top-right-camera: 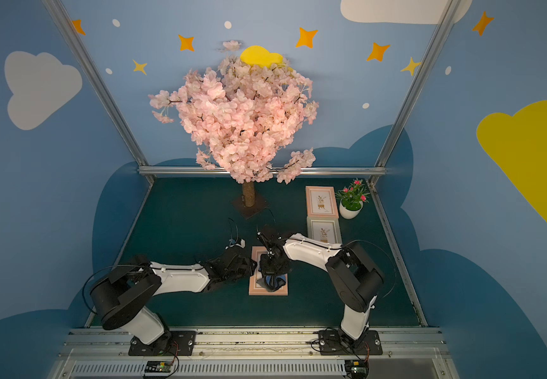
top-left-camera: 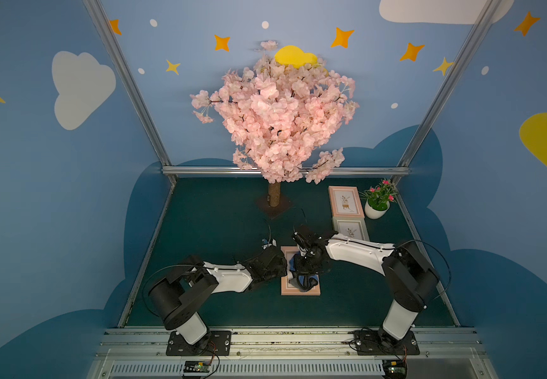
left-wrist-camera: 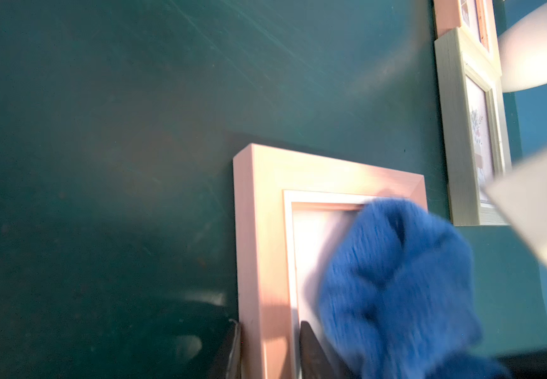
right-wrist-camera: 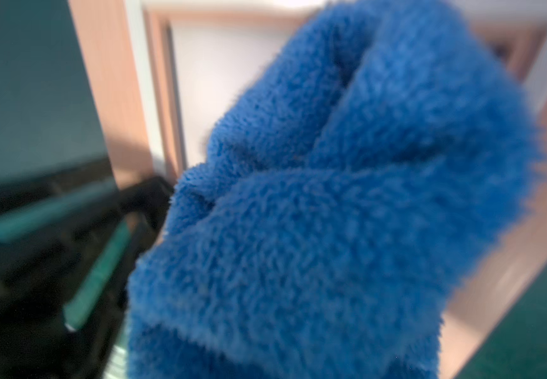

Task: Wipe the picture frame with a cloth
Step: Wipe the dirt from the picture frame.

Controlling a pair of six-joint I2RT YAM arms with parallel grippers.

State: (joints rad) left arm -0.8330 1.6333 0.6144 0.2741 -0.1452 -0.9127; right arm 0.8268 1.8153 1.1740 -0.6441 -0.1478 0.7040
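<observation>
Pink picture frame (left-wrist-camera: 265, 229) on green table (left-wrist-camera: 101, 164), blue cloth (left-wrist-camera: 396, 288) over its glass, left pincer (left-wrist-camera: 270, 338) gripping rail

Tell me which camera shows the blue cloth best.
The right wrist view: the cloth fills it, plush pile clear, bunched over the pink frame. The left wrist view shows it blurred. In both top views the right arm hides most of it.

Left claw (left-wrist-camera: 269, 331) pinching frame (left-wrist-camera: 259, 203), right claw (top-left-camera: 305, 274) pointing down, clutching bunched cloth (right-wrist-camera: 347, 197)
</observation>
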